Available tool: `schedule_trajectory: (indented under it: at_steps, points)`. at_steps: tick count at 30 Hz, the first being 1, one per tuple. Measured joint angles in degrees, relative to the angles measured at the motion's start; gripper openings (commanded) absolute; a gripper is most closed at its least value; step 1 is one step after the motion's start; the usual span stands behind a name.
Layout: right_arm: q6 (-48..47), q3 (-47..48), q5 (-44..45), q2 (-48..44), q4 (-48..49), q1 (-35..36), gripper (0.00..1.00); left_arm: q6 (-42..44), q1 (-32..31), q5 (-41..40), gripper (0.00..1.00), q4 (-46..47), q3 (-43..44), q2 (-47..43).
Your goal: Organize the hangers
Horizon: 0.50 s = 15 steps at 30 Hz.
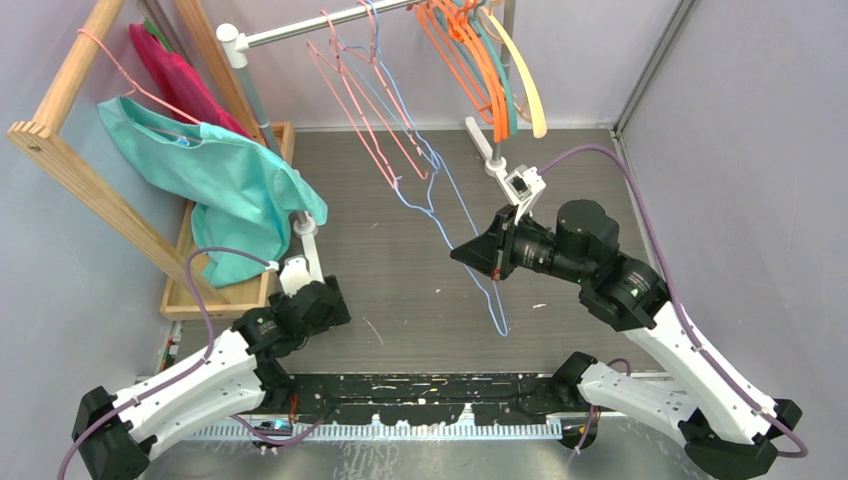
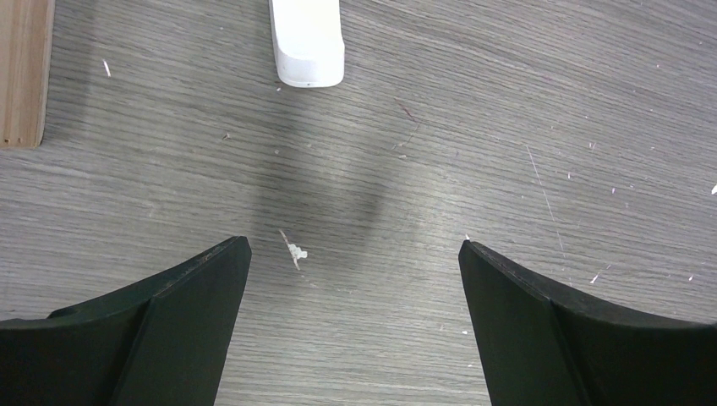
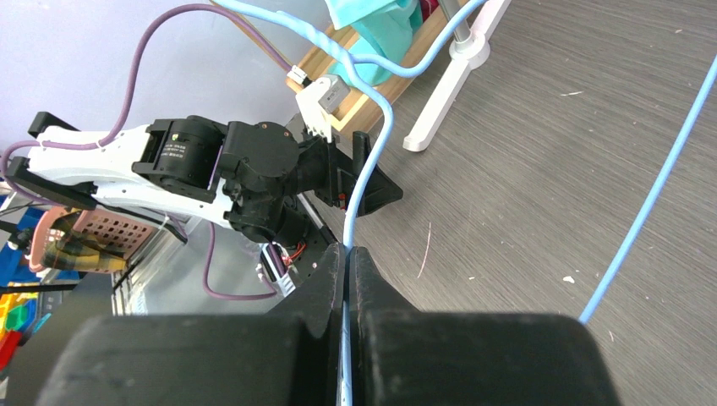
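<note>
hangers point(image 1: 470, 60) crowd the far end of the silver rail point(image 1: 300, 30): orange plastic hangers point(image 1: 450, 50), a teal hanger point(image 1: 508, 100) and a cream hanger point(image 1: 532, 105) bunched together, with pink wire hangers point(image 1: 360, 100) a little to their left. we see a light-blue wire hanger point(image 1: 478, 270) slanting down over the table point(image 1: 400, 290) in front of the rail. the right gripper point(image 1: 462, 255) is clamped on it. in the right wrist view its fingers point(image 3: 334, 271) pinch the blue wire just below the twisted neck, jaws almost together. the left gripper point(image 2: 355, 244) hangs low over the table with its fingers spread wide and nothing between them, near the rail's white foot point(image 2: 306, 42). a teal shirt point(image 1: 220, 170) drapes from the wooden frame point(image 1: 70, 160) at the left.
</note>
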Motion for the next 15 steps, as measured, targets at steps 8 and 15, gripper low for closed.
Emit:
schedule_trajectory:
  at_steps: [8, 15]
  points:
    - [0.02, 3.13, 3.21, -4.37, -6.47, 0.00, 0.01, -0.02, 0.00, 0.02, 0.98, -0.31, -0.26, -0.48]
    - [0.07, 3.72, 5.31, -7.08, -7.72, 0.00, 0.01, 0.13, 0.00, 0.02, 0.98, -0.33, -0.13, 2.82]
